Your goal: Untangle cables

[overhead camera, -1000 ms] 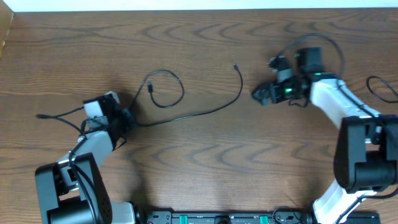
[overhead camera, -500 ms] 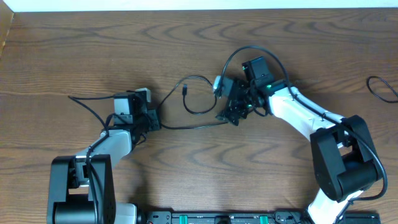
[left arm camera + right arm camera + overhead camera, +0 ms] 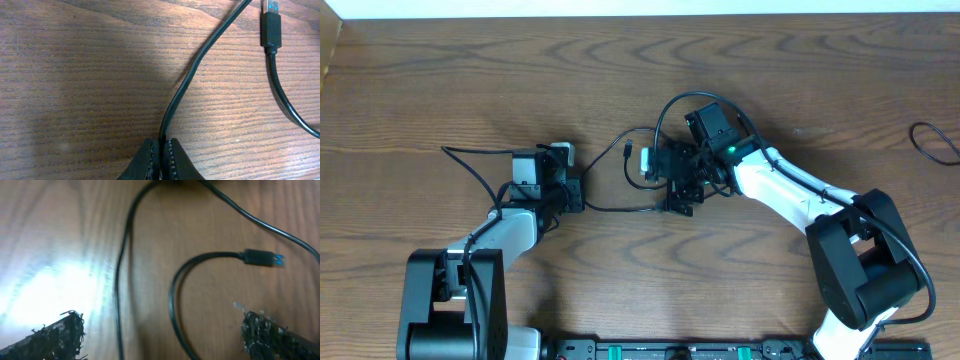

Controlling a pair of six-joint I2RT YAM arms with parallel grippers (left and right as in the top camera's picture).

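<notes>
Evidently mid-separation, the left pincer (image 3: 161, 154) is clenched on the black cable (image 3: 187, 85) at the middle of the bench (image 3: 440, 80) while the right pincer (image 3: 162, 330) hangs released over the looped plug end (image 3: 262, 258), so the next move probably calls for lowering, pinching that loop and drawing it clear.

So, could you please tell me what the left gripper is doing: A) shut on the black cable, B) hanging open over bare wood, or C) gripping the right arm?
A: the left gripper is pinched shut on the black cable, which runs out from between its tips.
</notes>
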